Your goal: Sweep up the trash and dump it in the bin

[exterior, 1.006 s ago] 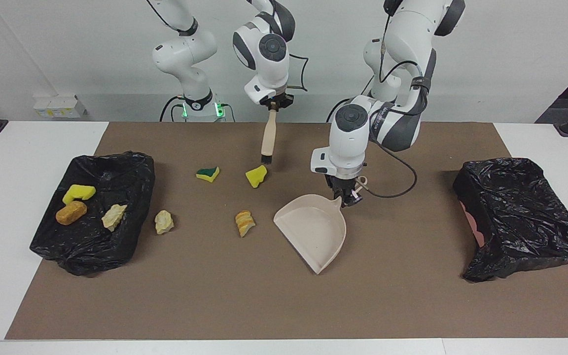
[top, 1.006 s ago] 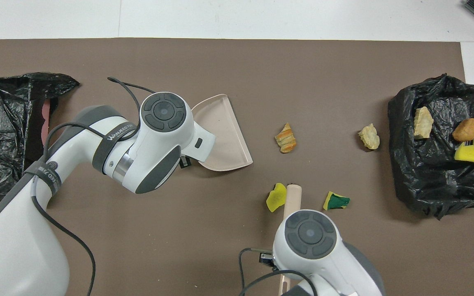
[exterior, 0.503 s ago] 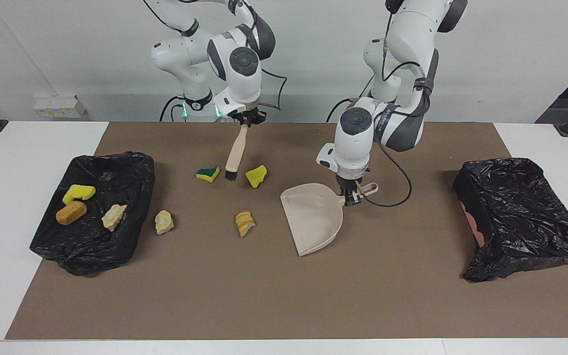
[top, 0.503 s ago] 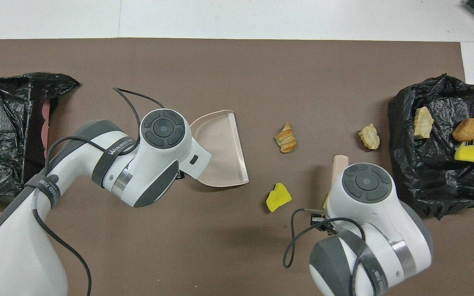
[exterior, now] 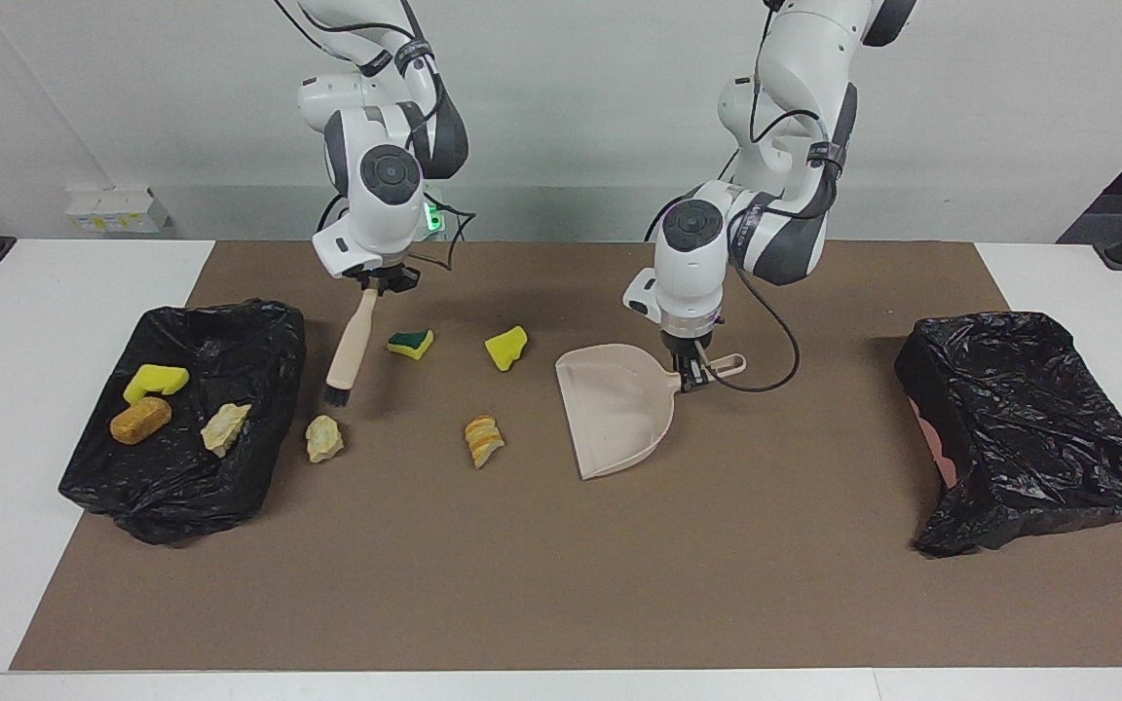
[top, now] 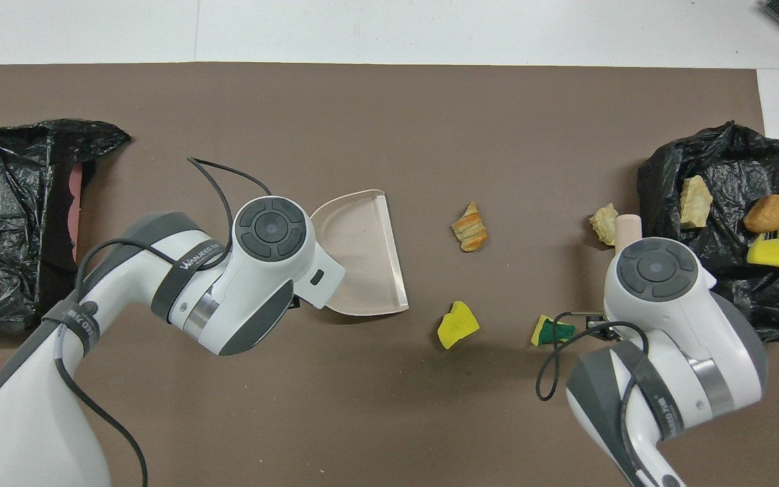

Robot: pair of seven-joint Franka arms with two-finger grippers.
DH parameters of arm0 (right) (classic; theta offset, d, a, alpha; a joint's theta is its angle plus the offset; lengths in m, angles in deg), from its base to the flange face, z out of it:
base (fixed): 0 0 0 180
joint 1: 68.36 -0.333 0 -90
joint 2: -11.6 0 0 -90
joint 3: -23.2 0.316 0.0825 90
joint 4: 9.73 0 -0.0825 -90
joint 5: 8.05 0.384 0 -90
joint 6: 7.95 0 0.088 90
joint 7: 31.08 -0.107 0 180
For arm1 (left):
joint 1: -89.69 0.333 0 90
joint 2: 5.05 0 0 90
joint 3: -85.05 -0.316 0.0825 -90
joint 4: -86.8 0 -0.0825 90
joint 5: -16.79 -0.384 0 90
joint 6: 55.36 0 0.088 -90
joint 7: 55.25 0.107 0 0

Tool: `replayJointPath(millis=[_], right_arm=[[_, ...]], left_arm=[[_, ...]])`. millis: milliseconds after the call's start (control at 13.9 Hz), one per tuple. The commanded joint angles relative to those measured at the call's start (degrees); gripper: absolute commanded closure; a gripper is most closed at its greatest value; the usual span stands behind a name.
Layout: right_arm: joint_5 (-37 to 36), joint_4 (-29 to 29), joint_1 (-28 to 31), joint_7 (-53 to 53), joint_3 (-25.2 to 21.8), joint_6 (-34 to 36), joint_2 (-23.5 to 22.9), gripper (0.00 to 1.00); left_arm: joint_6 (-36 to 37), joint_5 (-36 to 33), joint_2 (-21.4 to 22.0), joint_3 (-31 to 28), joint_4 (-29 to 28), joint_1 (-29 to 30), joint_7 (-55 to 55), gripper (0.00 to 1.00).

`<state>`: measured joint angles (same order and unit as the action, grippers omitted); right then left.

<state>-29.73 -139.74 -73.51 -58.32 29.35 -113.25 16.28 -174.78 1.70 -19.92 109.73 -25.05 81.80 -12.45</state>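
I keep right gripper (exterior: 387, 284) clamped on brush (exterior: 348, 343) handle, bristles angled down beside cream lump (exterior: 323, 437) — ready for sweep toward dustpan (exterior: 617, 417). Left gripper (exterior: 690, 377) at dustpan handle — can't tell grip. Sponge bits (exterior: 505, 348), bread chunk (exterior: 482, 439) lie between; bin (exterior: 1026, 428) past dustpan.

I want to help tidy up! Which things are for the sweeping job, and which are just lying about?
Job: brush, dustpan, green-topped sponge, yellow sponge, striped chunk, cream lump, black-lined bin.
Lying about: white box by the wall.

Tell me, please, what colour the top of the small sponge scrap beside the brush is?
Green over yellow; the sponge scrap shows best in the facing view.
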Motion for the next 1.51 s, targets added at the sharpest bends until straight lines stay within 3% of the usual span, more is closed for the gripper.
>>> replayJointPath(millis=[0,144,431,647,935,1150,1438], right_arm=[[-5.1,3.7,2.0,1.3,0.7,-1.9,-5.6,1.00],[-7.4,3.7,3.8,2.5,0.6,-4.8,-7.5,1.00],[-5.4,5.3,3.8,8.2,0.9,-5.3,-9.0,1.00],[1.1,5.4,3.0,15.8,1.1,-6.8,-9.2,1.00],[9.9,6.6,-1.6,19.8,1.2,-7.4,-9.7,1.00],[13.9,11.0,-9.1,18.9,1.1,-1.1,-9.4,1.00],[16.8,19.0,-8.3,20.0,1.2,9.2,-8.6,1.00]], left_arm=[[-0.3,-0.7,3.1,-0.4,-3.3,0.3,0.1,0.44],[0.1,-0.8,3.2,-0.5,-3.3,0.3,0.1,0.52],[3.6,-3.8,4.4,-0.5,-3.3,0.8,-1.6,0.69],[3.9,-3.9,4.8,-0.4,-3.6,0.8,-2.1,1.00],[3.1,-4.1,4.6,-0.4,-3.4,0.9,-2.0,1.00],[3.1,-4.1,4.7,-0.4,-3.7,1.2,-2.1,0.98],[1.6,-4.0,4.8,-0.4,-4.9,1.7,-2.1,0.98]])
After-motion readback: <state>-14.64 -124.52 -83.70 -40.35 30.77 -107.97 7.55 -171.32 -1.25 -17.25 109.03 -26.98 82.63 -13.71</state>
